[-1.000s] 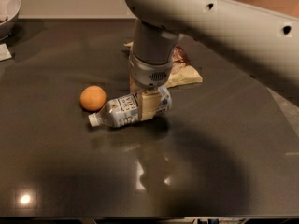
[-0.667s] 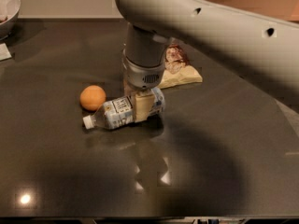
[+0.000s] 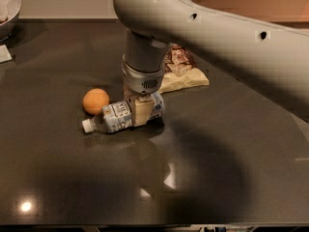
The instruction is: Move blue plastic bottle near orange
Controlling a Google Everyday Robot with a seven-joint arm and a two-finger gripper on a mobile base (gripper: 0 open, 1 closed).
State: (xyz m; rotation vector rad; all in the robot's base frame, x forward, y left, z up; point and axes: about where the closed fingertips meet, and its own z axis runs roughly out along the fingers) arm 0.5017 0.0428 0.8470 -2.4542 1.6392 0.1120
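My gripper (image 3: 145, 108) hangs low over the worktop (image 3: 231, 178), fingers (image 3: 141, 112) opening around the blue plastic bottle (image 3: 116, 117) lying beside the orange (image 3: 95, 101).

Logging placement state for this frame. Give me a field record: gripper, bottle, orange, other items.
blue plastic bottle: on its side, cap pointing left
gripper: low over mid-table, opening over the bottle's base half
orange: just behind the bottle's neck end; cannot tell if they touch
chip bag: behind the gripper, partly hidden by the arm
bowl: far left corner, cut off by the frame
task status: bottle lies near orange, being released
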